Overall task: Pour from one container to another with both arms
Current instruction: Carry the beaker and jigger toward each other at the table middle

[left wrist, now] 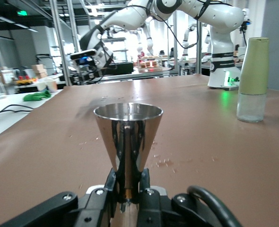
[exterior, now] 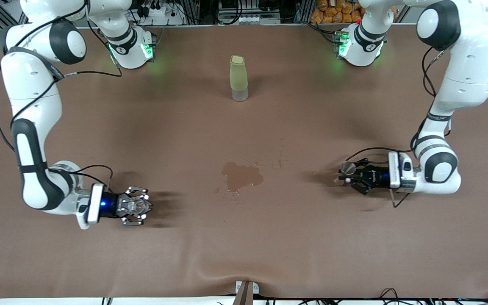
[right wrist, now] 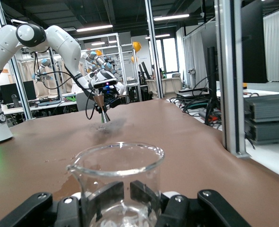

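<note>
My right gripper (exterior: 142,206) is shut on the tiny clear glass cup (exterior: 137,206), held upright low over the table toward the right arm's end. In the right wrist view the cup (right wrist: 116,161) fills the foreground, its pouring lip to one side, with the gripper (right wrist: 130,191) showing through the glass. Over the left arm's end of the table, my left gripper (exterior: 345,173) is shut on the shiny steel jigger (exterior: 347,168). The left wrist view shows the jigger (left wrist: 127,132) upright, with the gripper (left wrist: 127,182) clamped at its narrow waist. The two containers are far apart.
A tall pale-green bottle (exterior: 239,78) with a clear base stands mid-table toward the robots' bases. A wet puddle (exterior: 242,176) and small droplets lie on the brown table cover between the grippers. The table's front edge (exterior: 244,292) is nearest the camera.
</note>
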Action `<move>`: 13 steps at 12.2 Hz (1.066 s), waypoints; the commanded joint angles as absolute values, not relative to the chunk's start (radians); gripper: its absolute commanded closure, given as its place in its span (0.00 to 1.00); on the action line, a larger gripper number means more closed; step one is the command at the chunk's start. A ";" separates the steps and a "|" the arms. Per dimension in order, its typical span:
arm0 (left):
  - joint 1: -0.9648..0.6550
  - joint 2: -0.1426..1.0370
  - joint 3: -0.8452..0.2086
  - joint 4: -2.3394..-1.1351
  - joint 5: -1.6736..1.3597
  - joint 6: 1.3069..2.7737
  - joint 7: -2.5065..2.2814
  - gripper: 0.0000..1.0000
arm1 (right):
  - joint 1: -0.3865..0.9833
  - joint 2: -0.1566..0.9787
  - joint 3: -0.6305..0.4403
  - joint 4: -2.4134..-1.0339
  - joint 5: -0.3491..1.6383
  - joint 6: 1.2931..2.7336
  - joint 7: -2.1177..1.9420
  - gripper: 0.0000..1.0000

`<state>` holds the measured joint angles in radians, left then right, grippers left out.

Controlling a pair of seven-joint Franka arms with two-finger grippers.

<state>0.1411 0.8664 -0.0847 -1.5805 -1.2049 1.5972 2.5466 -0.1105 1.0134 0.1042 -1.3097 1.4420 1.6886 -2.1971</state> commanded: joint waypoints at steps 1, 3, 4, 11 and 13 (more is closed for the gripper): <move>0.056 0.867 -0.080 -1.555 -1.270 1.669 2.526 1.00 | -0.068 0.957 0.100 -1.322 1.468 1.716 -2.111 1.00; -0.021 0.873 -0.080 -1.555 -1.369 1.715 2.530 1.00 | -0.032 0.924 0.100 -1.324 1.468 1.749 -2.057 1.00; -0.058 0.873 -0.080 -1.555 -1.428 1.739 2.534 1.00 | -0.012 0.911 0.101 -1.324 1.468 1.765 -2.036 1.00; -0.256 0.871 -0.080 -1.555 -1.600 1.926 2.543 1.00 | 0.084 0.839 0.101 -1.330 1.554 1.856 -1.901 1.00; -0.305 0.876 -0.078 -1.559 -1.667 1.968 2.556 1.00 | 0.104 0.799 0.100 -1.366 1.571 1.862 -1.895 1.00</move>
<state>-0.2540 0.8698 -0.0878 -1.5660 -1.6045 1.9281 2.5387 0.0862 0.8617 0.1092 -1.3013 1.5321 1.8461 -1.9082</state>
